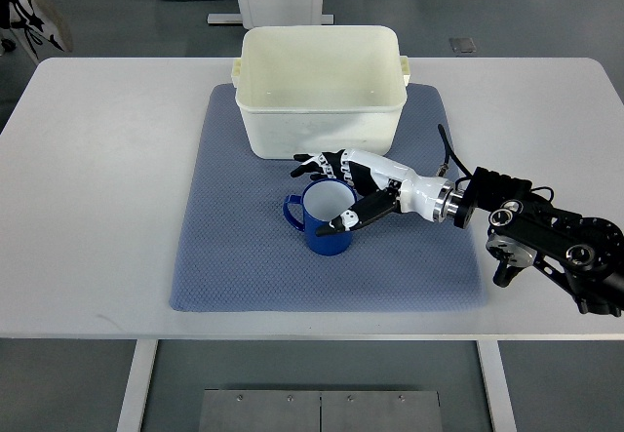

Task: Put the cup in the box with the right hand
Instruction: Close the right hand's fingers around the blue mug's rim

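Blue mat [234,266] lay beneath the right hand [356,190], whose fingers curled partly around the upright blue cup [324,219], thumb at its rim, grip apparently unclosed. Rigid, probably light and smooth, the cup suited a body grasp; the box [322,110] stood just beyond.
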Action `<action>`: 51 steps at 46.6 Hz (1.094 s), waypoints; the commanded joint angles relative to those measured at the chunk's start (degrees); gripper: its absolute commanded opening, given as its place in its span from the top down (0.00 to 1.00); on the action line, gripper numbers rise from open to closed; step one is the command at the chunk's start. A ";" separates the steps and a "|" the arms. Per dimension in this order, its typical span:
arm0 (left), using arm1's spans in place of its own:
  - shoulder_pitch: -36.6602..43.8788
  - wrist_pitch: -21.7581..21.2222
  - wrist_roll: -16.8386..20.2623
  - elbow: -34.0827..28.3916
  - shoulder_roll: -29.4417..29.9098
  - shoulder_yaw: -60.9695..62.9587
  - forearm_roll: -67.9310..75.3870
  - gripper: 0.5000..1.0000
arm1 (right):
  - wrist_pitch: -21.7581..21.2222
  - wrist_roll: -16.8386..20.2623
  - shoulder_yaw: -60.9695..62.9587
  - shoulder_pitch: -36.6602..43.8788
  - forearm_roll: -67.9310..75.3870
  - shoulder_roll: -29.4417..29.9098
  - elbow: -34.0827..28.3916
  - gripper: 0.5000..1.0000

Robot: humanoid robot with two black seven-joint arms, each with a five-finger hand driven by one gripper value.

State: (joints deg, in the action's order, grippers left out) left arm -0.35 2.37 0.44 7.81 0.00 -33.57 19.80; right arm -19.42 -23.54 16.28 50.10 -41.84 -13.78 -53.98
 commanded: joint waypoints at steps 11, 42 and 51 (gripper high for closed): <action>0.00 0.00 0.00 0.01 0.00 0.00 -0.02 0.00 | 0.00 -0.02 -0.11 -1.06 0.09 0.33 1.51 0.00; 0.00 0.00 0.00 0.01 0.00 0.00 -0.02 0.00 | 0.08 -4.14 -2.39 -3.08 0.18 0.77 3.62 0.27; 0.00 0.00 0.00 0.01 0.00 0.00 -0.02 0.00 | 0.08 -6.78 -3.01 -3.52 0.18 0.95 4.59 1.00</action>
State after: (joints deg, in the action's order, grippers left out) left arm -0.35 2.37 0.44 7.84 0.00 -33.57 19.77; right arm -19.38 -30.02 13.15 46.89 -41.66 -12.95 -50.17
